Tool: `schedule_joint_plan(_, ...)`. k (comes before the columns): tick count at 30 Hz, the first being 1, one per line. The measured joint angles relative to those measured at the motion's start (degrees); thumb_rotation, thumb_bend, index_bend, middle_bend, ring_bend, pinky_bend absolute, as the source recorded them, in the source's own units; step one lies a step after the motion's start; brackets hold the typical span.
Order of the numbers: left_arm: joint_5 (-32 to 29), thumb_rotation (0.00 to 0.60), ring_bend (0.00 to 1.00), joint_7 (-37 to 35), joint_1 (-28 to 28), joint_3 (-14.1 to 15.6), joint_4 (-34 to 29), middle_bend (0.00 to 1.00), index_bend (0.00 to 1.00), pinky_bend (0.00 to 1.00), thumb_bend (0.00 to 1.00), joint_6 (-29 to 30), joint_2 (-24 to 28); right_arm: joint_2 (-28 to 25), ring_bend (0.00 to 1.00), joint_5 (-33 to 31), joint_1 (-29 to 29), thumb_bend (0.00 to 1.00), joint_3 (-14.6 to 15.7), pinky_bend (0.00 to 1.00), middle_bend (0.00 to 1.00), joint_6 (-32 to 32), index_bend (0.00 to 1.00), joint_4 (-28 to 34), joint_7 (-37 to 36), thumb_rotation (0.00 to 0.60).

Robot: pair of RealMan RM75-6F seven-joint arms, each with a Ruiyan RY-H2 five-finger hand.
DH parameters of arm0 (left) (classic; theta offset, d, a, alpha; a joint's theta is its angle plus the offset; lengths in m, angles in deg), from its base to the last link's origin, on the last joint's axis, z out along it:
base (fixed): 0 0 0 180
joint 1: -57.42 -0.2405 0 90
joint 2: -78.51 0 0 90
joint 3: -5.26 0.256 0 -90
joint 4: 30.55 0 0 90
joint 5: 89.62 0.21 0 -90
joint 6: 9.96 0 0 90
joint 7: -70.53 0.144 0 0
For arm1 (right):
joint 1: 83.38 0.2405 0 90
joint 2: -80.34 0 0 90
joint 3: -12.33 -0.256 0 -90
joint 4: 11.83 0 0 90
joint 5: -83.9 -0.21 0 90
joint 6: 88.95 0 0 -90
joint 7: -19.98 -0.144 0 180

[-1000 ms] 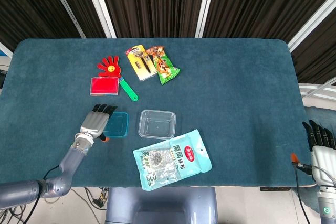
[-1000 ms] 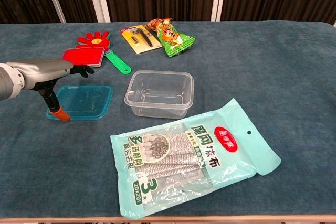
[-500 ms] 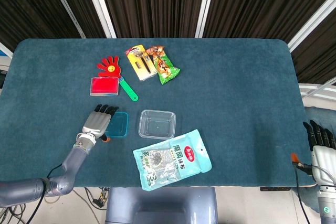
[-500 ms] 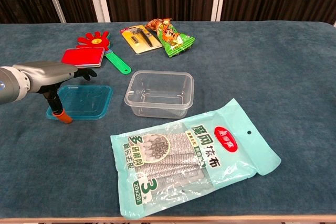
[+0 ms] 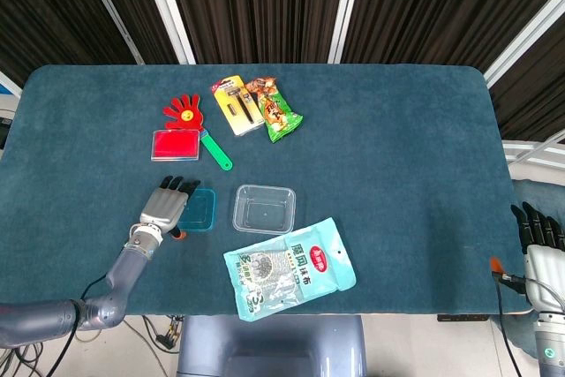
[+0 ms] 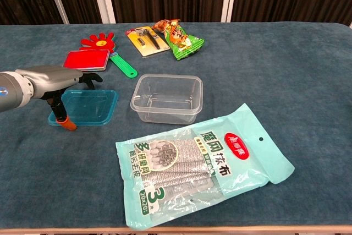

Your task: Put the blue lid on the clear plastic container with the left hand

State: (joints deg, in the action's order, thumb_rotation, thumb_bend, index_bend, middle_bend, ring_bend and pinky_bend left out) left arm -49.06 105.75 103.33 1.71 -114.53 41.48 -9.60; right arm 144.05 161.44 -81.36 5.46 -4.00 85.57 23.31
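Observation:
The blue lid (image 5: 202,211) (image 6: 89,107) lies flat on the table, just left of the clear plastic container (image 5: 264,209) (image 6: 167,98), which stands upright and empty. My left hand (image 5: 164,206) (image 6: 54,77) hovers palm down over the lid's left edge, its fingers stretched out flat. Its orange-tipped thumb (image 6: 67,124) points down at the lid's front left corner. Nothing is in the hand. My right hand (image 5: 539,232) stays beyond the table's right edge with its fingers straight, holding nothing.
A teal scouring-pad package (image 5: 289,268) (image 6: 201,160) lies in front of the container. At the back are a red case (image 5: 176,144), a red hand clapper with a green handle (image 5: 192,119), a carded nail clipper set (image 5: 237,104) and a green snack bag (image 5: 276,113).
My left hand has edged slightly lower and further over the lid's left side. The lid, the container and the right hand have not moved.

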Motion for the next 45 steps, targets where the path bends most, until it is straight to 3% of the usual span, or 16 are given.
schedule_joint_plan(26,0.3,0.600,0.00,-0.6,0.4,0.1,2.5,0.11,0.02,0.00,0.06,-0.1,-1.4,0.0,0.00,-0.8,-0.1,0.35,-0.2,0.00,0.00,-0.1,0.00,0.3,0.4,0.600)
schedule_joint_plan(45,2.5,0.600,0.00,-3.2,-0.5,-0.4,3.7,0.34,0.08,0.00,0.14,0.6,-2.1,-0.2,0.00,-0.8,0.0,0.35,-0.2,0.00,0.00,-0.2,0.00,0.6,0.3,0.600)
